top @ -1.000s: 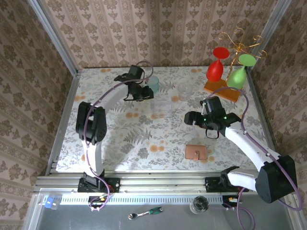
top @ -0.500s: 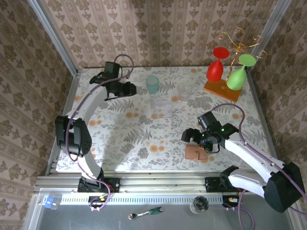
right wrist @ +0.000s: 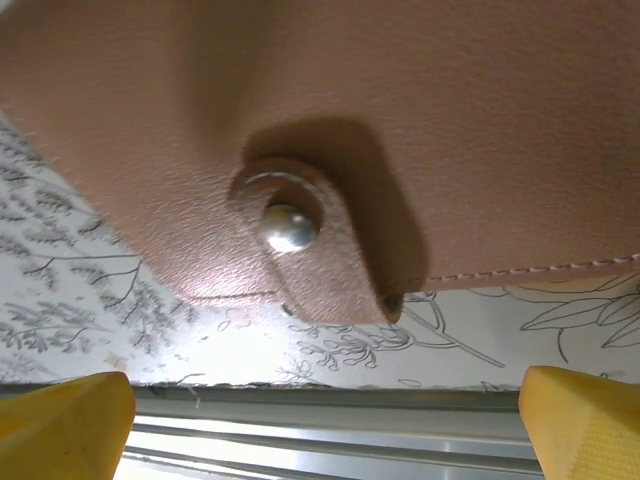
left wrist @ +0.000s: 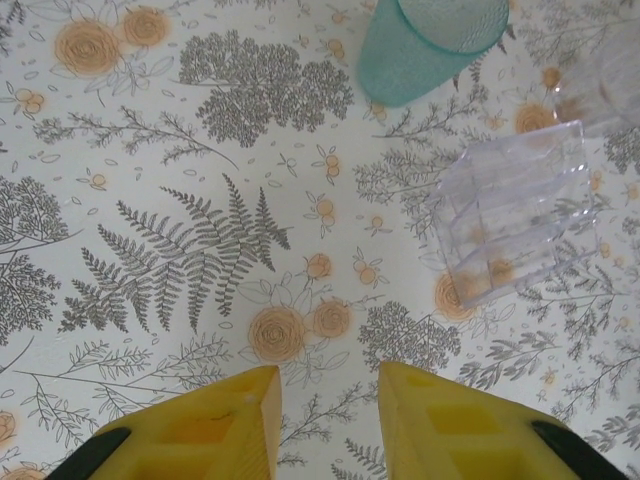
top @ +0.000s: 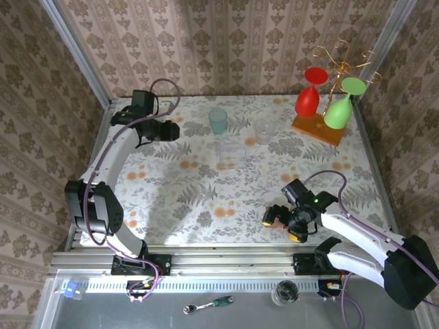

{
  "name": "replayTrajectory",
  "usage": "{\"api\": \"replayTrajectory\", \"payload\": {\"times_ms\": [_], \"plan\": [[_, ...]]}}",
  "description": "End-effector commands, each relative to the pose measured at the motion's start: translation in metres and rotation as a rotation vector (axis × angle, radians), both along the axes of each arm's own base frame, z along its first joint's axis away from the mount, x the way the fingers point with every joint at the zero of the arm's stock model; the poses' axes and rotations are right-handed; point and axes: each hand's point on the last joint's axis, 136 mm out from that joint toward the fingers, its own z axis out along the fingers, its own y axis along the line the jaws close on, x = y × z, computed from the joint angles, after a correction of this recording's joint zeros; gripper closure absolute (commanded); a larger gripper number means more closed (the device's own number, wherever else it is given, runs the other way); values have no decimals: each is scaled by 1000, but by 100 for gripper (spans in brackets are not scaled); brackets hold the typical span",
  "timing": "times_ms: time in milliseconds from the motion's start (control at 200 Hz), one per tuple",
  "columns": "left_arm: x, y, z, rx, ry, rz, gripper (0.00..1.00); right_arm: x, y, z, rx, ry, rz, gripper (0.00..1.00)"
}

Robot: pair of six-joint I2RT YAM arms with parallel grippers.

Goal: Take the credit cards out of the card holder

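The card holder (top: 276, 218) is a tan-brown leather wallet lying shut near the table's front edge, right of centre. In the right wrist view the card holder (right wrist: 420, 130) spans the top, its strap fastened by a metal snap (right wrist: 290, 226). My right gripper (top: 285, 223) hovers low over it, open wide. Its yellow fingertips (right wrist: 60, 425) sit at the bottom corners, and the gripper (right wrist: 330, 425) holds nothing. The credit cards are hidden. My left gripper (top: 171, 130) is at the far left of the table. This gripper (left wrist: 330, 400) is open over bare cloth.
A teal cup (top: 218, 120) (left wrist: 430, 45), a clear plastic box (top: 231, 154) (left wrist: 515, 210) and a clear glass (top: 264, 130) stand mid-back. An orange rack base (top: 317, 131) with red (top: 309, 96) and green (top: 339, 110) glasses is back right. The metal rail (right wrist: 330, 445) runs just beyond the wallet.
My right gripper has come down and toward the front edge onto the card holder, opening wider. My left arm has swung from the teal cup out to the far left.
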Motion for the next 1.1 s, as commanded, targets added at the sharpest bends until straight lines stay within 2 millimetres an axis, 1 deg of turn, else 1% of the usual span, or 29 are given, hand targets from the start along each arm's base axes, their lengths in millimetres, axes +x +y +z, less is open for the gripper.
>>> {"api": "replayTrajectory", "payload": {"times_ms": [0,140,320,415,580,590,610,805,890,1020,1095], "plan": [[-2,5,2,33,-15,-18,68,19,6,4,-4,-41,-27,0],[-4,10,5,54,-23,-22,67,39,1,8,-60,-65,-15,0],[-7,18,-3,83,-21,-20,67,66,-2,11,-81,-99,-32,0],[-7,21,-7,82,-25,-8,67,80,1,10,-71,-106,-36,0],[-7,20,-11,66,-21,-5,67,106,4,13,-94,-129,-2,0],[-6,20,-11,65,-21,-4,67,106,4,8,-102,-114,1,0],[-7,20,-11,64,-21,-5,67,108,5,7,-105,-111,6,0],[-7,17,-13,39,-19,-1,67,134,15,6,-117,-121,59,0],[-7,16,-14,30,-18,-2,67,138,12,2,-158,-109,74,0],[-7,15,-15,22,-17,-2,67,137,3,-4,-231,-76,68,0],[-6,14,-14,14,-17,0,67,137,6,-8,-239,-65,62,0]]}}
